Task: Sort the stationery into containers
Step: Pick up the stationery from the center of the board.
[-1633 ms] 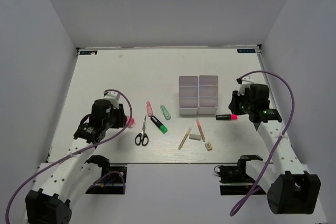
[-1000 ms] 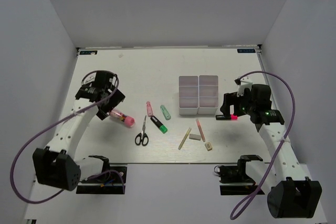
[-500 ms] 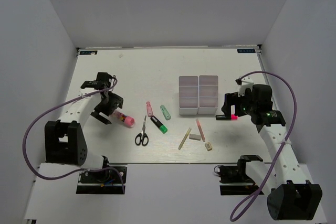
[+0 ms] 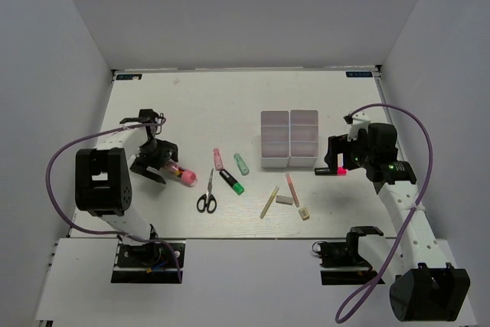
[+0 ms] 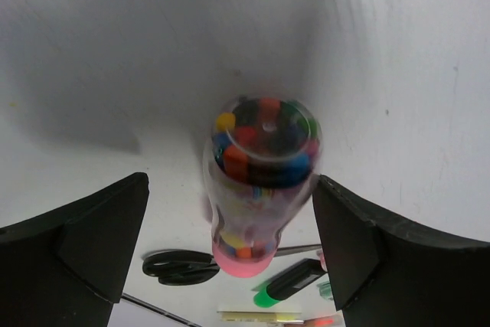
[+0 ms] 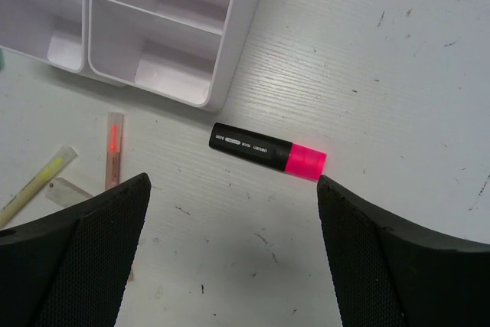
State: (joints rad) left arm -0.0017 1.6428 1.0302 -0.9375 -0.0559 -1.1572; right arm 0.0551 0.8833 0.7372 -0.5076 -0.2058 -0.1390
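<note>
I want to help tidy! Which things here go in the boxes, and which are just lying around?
For the job: white bins; scissors; black-pink marker; black-green marker; pink marker; mint-green marker; cream stick; pink stick; grey eraser; tan eraser; clear tube of coloured bits.
Just lying about: purple cables; corner stickers.

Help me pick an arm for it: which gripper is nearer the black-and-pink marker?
Right. The right gripper hangs open directly above the black-and-pink marker beside the bins; the left gripper is far across the table, open around a pink-capped tube.
</note>
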